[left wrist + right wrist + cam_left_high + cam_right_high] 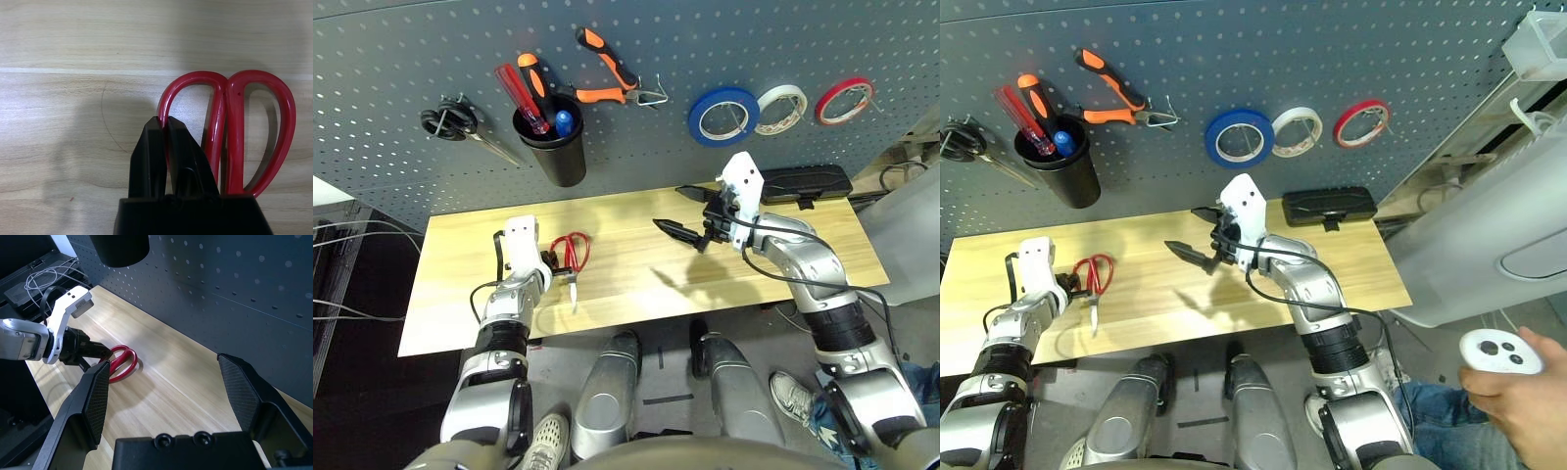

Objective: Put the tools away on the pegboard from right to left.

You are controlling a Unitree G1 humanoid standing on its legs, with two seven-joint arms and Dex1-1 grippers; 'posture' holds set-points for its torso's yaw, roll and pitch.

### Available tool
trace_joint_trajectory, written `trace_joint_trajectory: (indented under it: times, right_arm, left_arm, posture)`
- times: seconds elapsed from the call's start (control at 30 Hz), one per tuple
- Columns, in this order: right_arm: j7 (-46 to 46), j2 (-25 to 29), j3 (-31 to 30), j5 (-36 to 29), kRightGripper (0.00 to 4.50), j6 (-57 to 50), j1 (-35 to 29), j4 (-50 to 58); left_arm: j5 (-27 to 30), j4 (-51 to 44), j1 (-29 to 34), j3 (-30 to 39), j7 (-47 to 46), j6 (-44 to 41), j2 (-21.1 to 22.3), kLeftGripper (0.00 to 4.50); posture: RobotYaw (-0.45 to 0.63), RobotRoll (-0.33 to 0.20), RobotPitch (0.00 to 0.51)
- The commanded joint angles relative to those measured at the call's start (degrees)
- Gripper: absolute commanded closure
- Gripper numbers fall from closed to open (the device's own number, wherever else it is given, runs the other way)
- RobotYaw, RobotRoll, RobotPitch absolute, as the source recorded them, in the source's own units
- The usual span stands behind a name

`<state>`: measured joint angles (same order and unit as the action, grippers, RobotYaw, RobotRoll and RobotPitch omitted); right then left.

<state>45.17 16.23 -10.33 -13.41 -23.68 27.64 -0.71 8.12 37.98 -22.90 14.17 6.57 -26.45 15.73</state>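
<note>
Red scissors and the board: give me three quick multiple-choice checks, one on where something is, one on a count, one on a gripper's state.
1. Where do the red scissors lie?
A. On the wooden table
B. In the black cup
C. On a pegboard hook

2. How many tape rolls hang on the pegboard?
A. One
B. Two
C. Three

3. How is the left gripper?
A. Wide open above the table
B. Shut on a handle loop of the scissors
C. Holding the pliers

Answers:
1. A: they lie flat on the table by the left gripper.
2. C: a blue tape roll, a white tape roll and a red tape roll hang side by side.
3. B: the left wrist view shows its fingers pinched on the red loop.
</note>
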Motion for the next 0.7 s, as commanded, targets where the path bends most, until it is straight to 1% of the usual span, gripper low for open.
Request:
trace_joint_trajectory:
  times: [0.03,0.17,0.2,0.27,0.43,0.57,0.67,0.7]
  right_arm:
    - [0.2,-0.3,-0.5,-0.1,0.0,0.6,0.1,-0.7]
    - [0.3,-0.1,-0.2,-0.3,0.0,1.0,0.1,0.0]
    - [0.6,0.0,-0.2,-0.5,0.0,1.4,0.1,0.6]
    - [1.0,0.2,-0.2,-0.6,0.0,1.9,0.1,1.3]
    - [1.7,0.0,0.5,-1.6,0.0,3.8,0.8,2.6]
    - [1.1,-0.6,1.8,-3.3,0.0,3.4,2.7,3.4]
    - [0.6,-1.1,2.3,-4.4,0.0,2.9,4.0,4.1]
    - [0.5,-1.5,2.5,-4.9,0.0,3.0,4.7,4.7]
  left_arm:
    - [-0.6,-0.1,2.4,-1.8,0.4,0.1,-1.6,4.48]
    - [-0.6,-7.5,5.7,-3.1,1.7,4.8,-2.4,4.48]
    - [-1.1,-11.1,7.4,-3.9,2.1,6.8,-2.5,4.48]
    - [-1.6,-15.4,9.5,-4.9,2.4,8.9,-2.5,4.48]
    - [-1.1,-29.3,15.5,-6.1,4.7,16.5,-2.8,4.48]
    - [-1.7,-36.8,18.2,-6.9,6.4,21.4,-2.0,4.48]
    - [-1.7,-40.5,19.6,-7.4,7.8,24.7,-1.5,4.48]
    - [-1.2,-42.2,20.5,-7.7,9.5,27.6,-1.1,4.48]
  posture:
    - [0.16,0.0,0.256]
    - [0.17,0.0,0.251]
    - [0.17,0.0,0.25]
    - [0.17,0.0,0.249]
    - [0.18,0.0,0.248]
    - [0.18,0.0,0.253]
    - [0.18,0.0,0.254]
    - [0.18,0.0,0.255]
